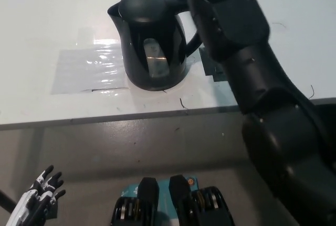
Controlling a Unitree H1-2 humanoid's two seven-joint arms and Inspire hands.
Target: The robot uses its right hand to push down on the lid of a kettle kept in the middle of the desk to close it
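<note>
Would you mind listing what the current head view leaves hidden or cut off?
- Right hand: beyond the top edge; only the black right arm shows.
- Kettle handle: mostly behind that arm.
- Dark mat right of the kettle: largely covered by the arm.
- Left hand: cropped at the bottom left corner, resting below the desk.

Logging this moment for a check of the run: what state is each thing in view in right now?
Black electric kettle: upright on the white desk, lid down and closed.
Kettle lid: seated flat, nothing touching it.
Black right arm: raised beside the kettle's handle; its hand is out of frame.
White left hand: resting low below the desk edge, fingers apart, holding nothing.
</note>
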